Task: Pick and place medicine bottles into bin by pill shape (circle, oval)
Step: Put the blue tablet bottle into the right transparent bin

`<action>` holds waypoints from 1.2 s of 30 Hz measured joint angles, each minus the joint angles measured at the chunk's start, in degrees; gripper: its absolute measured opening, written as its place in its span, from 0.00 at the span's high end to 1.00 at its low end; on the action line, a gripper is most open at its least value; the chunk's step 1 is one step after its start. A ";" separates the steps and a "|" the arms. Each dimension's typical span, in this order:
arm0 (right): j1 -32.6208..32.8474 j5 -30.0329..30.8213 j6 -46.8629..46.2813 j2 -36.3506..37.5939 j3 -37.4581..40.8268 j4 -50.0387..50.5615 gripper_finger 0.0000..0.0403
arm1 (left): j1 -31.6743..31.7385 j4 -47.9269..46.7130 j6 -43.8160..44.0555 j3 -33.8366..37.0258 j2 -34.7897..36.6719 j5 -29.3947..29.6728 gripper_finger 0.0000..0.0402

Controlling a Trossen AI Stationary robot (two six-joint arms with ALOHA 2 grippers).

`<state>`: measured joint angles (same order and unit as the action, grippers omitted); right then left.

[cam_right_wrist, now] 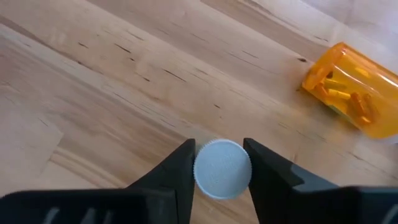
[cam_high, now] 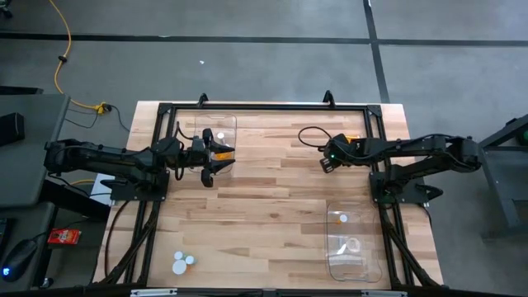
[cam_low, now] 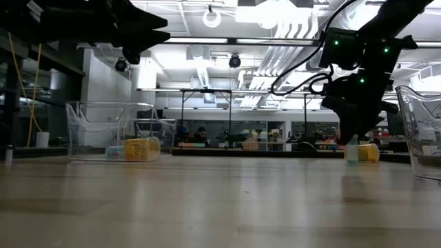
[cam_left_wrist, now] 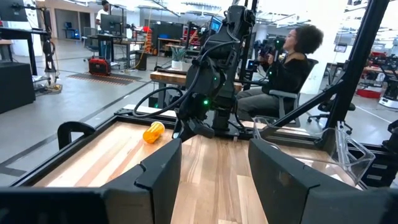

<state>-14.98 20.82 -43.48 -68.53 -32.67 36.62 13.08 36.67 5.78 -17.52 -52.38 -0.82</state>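
A pale teal-tinted bottle with a white round cap (cam_right_wrist: 222, 169) stands upright on the table; it also shows in the low view (cam_low: 352, 154). My right gripper (cam_right_wrist: 221, 167) comes down on it at the table's far right (cam_high: 328, 162). An amber bottle (cam_right_wrist: 354, 90) lies on its side beside it. My left gripper (cam_left_wrist: 214, 168) is open and empty at the far-left clear bin (cam_high: 216, 132), which holds an amber bottle (cam_low: 141, 148) and white-capped ones. Three more small bottles (cam_high: 181, 262) stand at the near left. My right gripper pinches the pale bottle's white cap (cam_right_wrist: 208, 180) between its two fingers, one on either side of the round rim. The fingers come from above, pointing down. The bottle is upright below them, its base (cam_low: 352, 162) on or just above the table.
A second clear bin (cam_high: 353, 243) stands at the near right with a white-capped bottle (cam_high: 344, 219) in it. A black frame (cam_high: 264, 106) runs around the table's edges. Bare wood lies between the two arms. A seated person (cam_left_wrist: 292, 62) shows beyond the table.
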 joint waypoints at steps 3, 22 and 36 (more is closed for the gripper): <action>0.02 0.00 0.26 0.00 -0.03 -0.04 0.73 | 0.01 0.00 0.00 0.00 0.00 0.02 0.57; 11.22 -10.88 36.54 0.04 -1.14 -53.70 0.74 | 0.00 0.00 0.00 0.00 0.00 0.00 0.57; 15.10 -10.95 42.45 0.04 -1.14 -60.04 0.74 | 0.00 0.00 0.02 0.00 0.00 0.00 0.57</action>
<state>0.12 9.87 -1.04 -68.49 -33.80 -23.42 13.09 36.67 5.80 -17.52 -52.38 -0.82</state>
